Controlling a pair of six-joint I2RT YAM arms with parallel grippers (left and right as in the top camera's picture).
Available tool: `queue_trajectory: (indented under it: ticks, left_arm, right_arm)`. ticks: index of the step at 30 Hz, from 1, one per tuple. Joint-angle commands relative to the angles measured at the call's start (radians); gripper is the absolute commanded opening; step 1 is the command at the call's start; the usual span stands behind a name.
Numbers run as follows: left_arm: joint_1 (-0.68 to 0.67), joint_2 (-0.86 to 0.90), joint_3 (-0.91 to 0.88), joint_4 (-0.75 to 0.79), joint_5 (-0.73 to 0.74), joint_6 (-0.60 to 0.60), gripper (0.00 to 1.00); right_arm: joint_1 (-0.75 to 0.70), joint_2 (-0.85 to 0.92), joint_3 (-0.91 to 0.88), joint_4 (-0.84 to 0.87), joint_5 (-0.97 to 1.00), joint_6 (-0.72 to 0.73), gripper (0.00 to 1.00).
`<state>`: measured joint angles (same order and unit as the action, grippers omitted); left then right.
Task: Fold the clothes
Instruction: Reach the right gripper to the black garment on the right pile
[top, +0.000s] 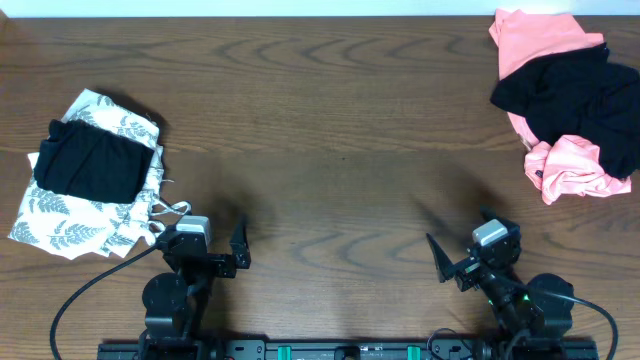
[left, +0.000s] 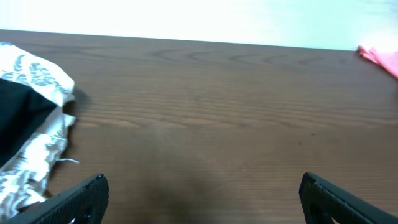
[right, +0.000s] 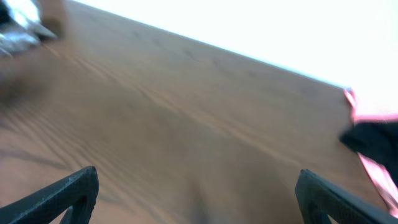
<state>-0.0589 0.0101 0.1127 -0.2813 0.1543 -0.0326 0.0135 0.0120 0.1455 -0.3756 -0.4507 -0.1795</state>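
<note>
**Left gripper and right gripper both released, nothing held**

You have a dark wooden table filling the overhead view, and the clothes sit on it in two heaps, well apart, at opposite ends.

At your far right corner lies the larger heap: a salmon-pink garment, crumpled, with a loose black garment thrown across its middle, so that pink shows both beyond it and on the near side. You cannot make out any logos on the black cloth from here.

On your left side, nearer the arms, a white leaf-print garment lies spread flat, and a smaller black piece rests on top of it as a tidy rectangle. A thin white strap trails from the leaf-print edge towards the left arm.

Both arms sit at the near edge of the table, over bare wood. Your left gripper is just beside the leaf-print heap, its jaws spread wide, touching no cloth. Your right gripper is likewise spread wide and well apart from the pink heap; its wrist view is blurred.
</note>
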Motion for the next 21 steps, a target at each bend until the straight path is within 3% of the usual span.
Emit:
queue_trajectory:
  ticks: [1, 6, 9, 16, 21]
  left_arm:
    - [0.006, -0.005, -0.024, 0.021, 0.064, -0.045, 0.98]
    - [0.006, -0.002, 0.014, 0.081, 0.145, -0.075, 0.98]
    - [0.006, 0.032, 0.081, 0.076, 0.145, -0.09, 0.98]
    - [0.006, 0.298, 0.386, -0.09, 0.034, -0.089, 0.98]
    - [0.006, 0.587, 0.618, -0.225, 0.028, -0.082, 0.98]
  right_arm:
    - [0.009, -0.006, -0.004, 0.066, -0.11, 0.08, 0.99]
    - [0.009, 0.017, 0.006, 0.279, -0.051, 0.234, 0.99]
    - [0.009, 0.078, 0.057, 0.321, 0.0, 0.283, 0.99]
    - [0.009, 0.42, 0.344, 0.103, 0.143, 0.349, 0.99]
    - [0.009, 0.718, 0.593, -0.002, 0.119, 0.207, 0.99]
